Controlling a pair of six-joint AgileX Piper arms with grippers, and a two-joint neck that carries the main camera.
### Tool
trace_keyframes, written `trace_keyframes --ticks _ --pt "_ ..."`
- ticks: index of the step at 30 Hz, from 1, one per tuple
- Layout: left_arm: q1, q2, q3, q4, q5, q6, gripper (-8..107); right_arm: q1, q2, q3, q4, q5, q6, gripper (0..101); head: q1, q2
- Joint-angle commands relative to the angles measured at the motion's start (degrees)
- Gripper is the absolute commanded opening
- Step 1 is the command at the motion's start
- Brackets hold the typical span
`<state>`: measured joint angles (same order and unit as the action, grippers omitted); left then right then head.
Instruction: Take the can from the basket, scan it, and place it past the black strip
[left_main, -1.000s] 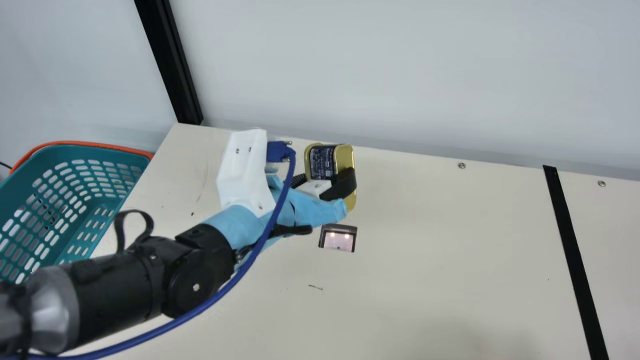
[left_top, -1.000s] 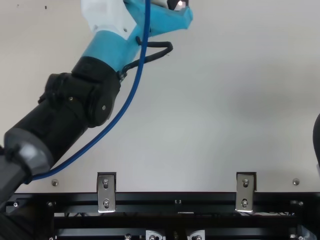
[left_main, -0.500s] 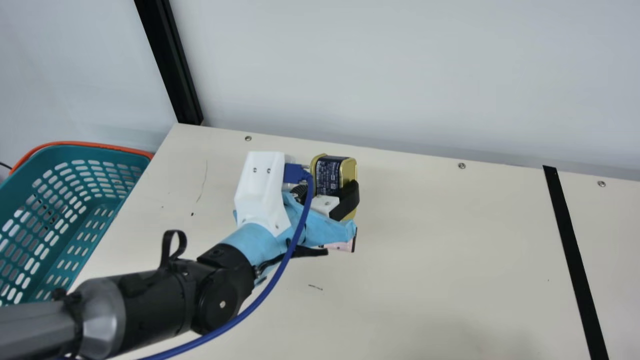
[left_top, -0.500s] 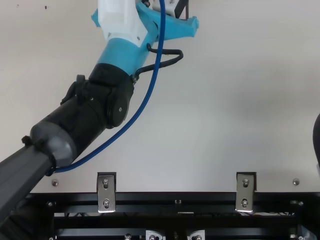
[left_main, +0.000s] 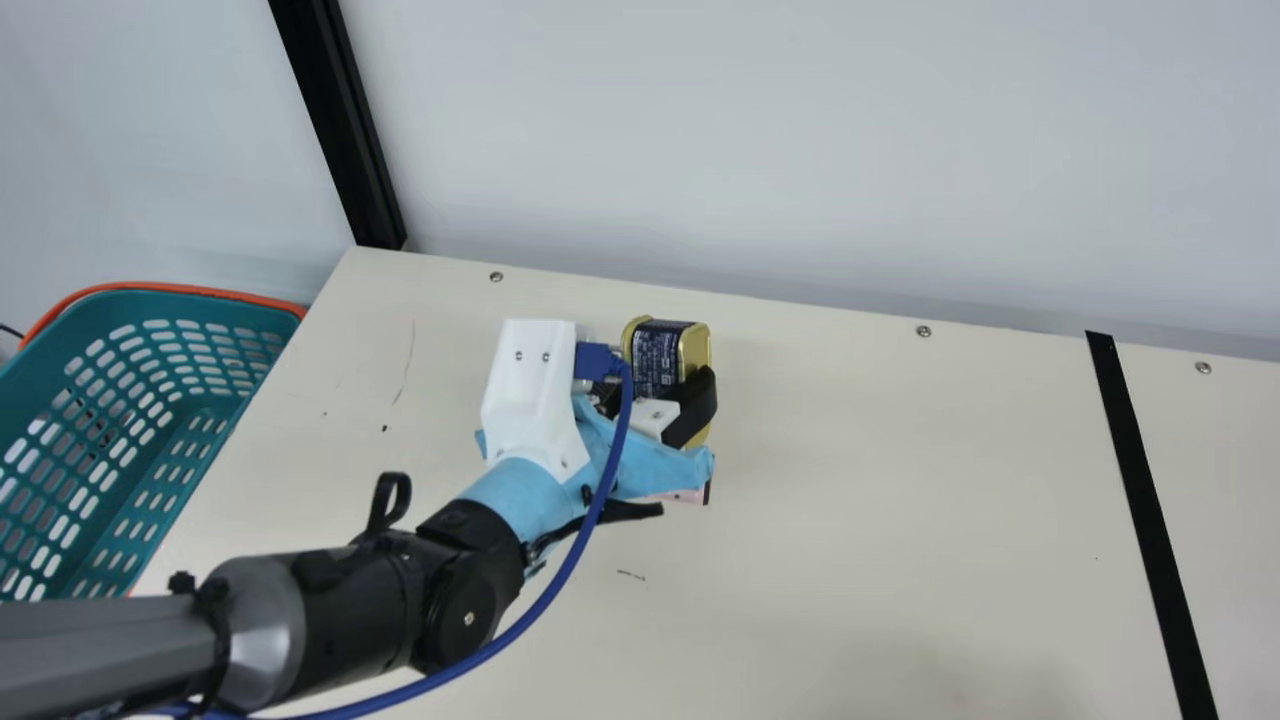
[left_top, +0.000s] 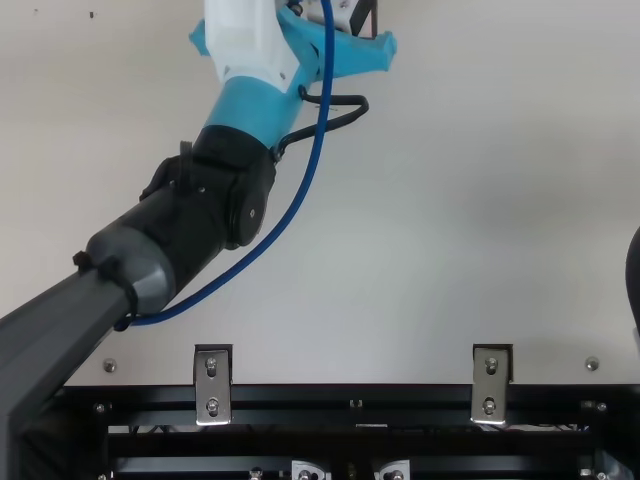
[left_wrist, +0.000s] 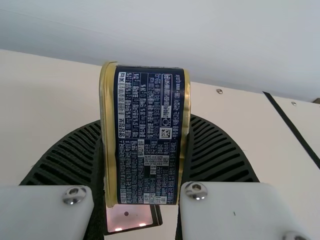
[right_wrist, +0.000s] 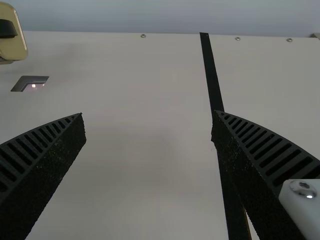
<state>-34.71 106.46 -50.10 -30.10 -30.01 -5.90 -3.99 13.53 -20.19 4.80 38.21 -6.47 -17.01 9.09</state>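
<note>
Left end effector, with its two black ribbed fingers, was closed around a dark blue and gold metal can, one finger on each gold end. It held the can up off the cream worktop, close to the square scanner with a dark frame and pink glass. Small bright lights shone in the glass.

One flat gold end faced across the worktop toward the long black strip, and the other faced the opposite way. The long way of the can ran from near the pale wall down toward the scanner, a bit tilted. Its wide side, with rows of tiny white print and a little square code, faced the left wrist camera. The can had a box shape with soft, round corners and shiny, smooth rims.

Right end effector had nothing in it, and its ribbed fingers were wide apart over the worktop.

A smooth white plastic cover sat on the left wrist, next to crinkly light blue wrap. A round blue cable curved down from there. Beside the worktop was a teal plastic basket full of oval holes, and an orange rim peeked out behind it.
</note>
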Motion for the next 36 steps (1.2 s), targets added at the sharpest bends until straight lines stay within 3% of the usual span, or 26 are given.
trace_keyframes --ticks 1,10,19,28,36 --pt "0.02 0.42 -0.08 0.33 -0.5 -0.28 10 0.0 0.0 0.0 0.0 0.0 0.0 101 -0.25 -0.74" --pt "-0.28 0.68 -0.35 2.06 -0.61 -1.42 10 0.0 0.0 0.0 0.0 0.0 0.0 101 -0.25 -0.74" --pt "0.36 -7.09 1.02 5.97 7.16 -0.75 10 0.0 0.0 0.0 0.0 0.0 0.0 101 -0.25 -0.74" --pt "3.59 -17.35 -0.48 9.92 25.86 1.99 10 0.0 0.0 0.0 0.0 0.0 0.0 101 -0.25 -0.74" --pt "5.75 -23.21 -8.4 12.73 48.94 4.44 10 0.0 0.0 0.0 0.0 0.0 0.0 101 -0.25 -0.74"
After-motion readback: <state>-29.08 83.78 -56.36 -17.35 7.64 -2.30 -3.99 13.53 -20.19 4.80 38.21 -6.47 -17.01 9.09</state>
